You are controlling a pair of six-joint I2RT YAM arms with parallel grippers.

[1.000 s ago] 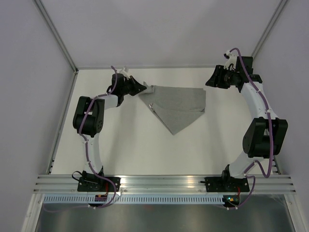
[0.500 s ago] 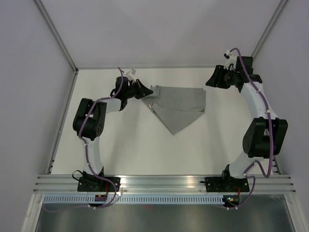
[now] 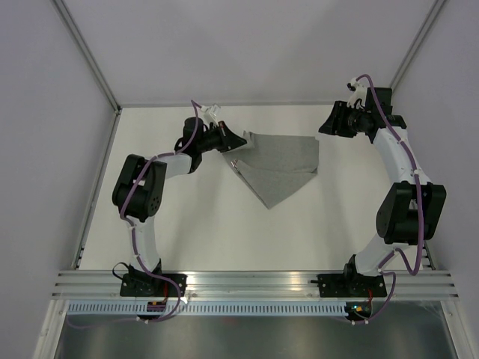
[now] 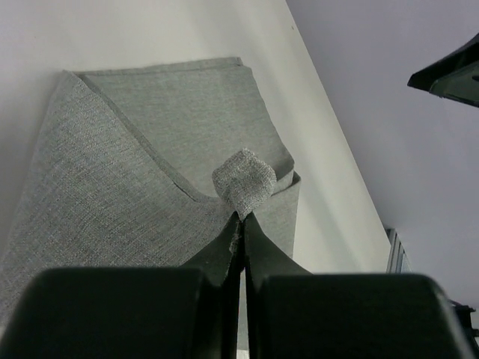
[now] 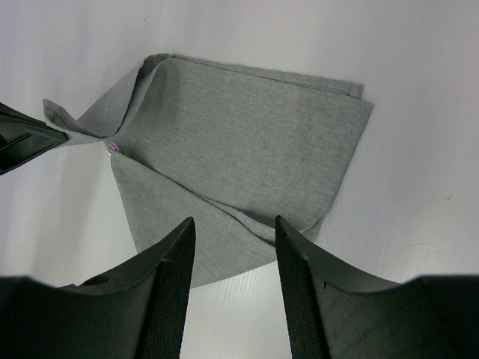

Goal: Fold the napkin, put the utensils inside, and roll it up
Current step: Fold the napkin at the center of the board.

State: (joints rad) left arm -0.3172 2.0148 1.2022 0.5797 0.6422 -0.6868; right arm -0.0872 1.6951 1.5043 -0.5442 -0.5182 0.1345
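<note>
Grey napkin [image 3: 284, 161] nipped, left pincer [image 4: 241, 222] moved right

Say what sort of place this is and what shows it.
Probably a robot test cell, not a home: a white table, plain walls boxing it in, and two arms bolted to a metal rail.

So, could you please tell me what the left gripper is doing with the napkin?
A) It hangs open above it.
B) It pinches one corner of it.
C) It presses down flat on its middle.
B: in the left wrist view the left gripper is shut on a bunched corner of the napkin, at the cloth's edge.
</note>
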